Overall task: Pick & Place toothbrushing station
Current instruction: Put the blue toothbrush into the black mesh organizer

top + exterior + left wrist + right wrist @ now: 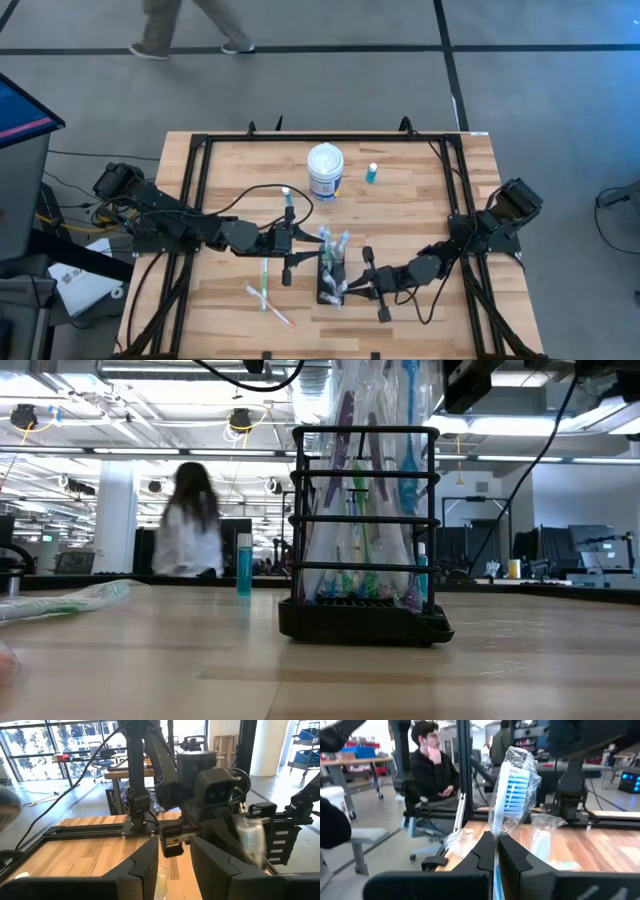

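Wooden counter [400,200], station [331,272] standing near the front edge. Right hand [495,851] pinches a wrapped blue toothbrush [512,787] beside it; left hand [174,857] hovers half-open. Line the brush over a slot, lower it straight.

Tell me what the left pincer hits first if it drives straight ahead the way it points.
Probably the right arm or its pincer, ahead of the left pincer; the black slotted holder with its wrapped toothbrushes lies lower. Depth is unclear.
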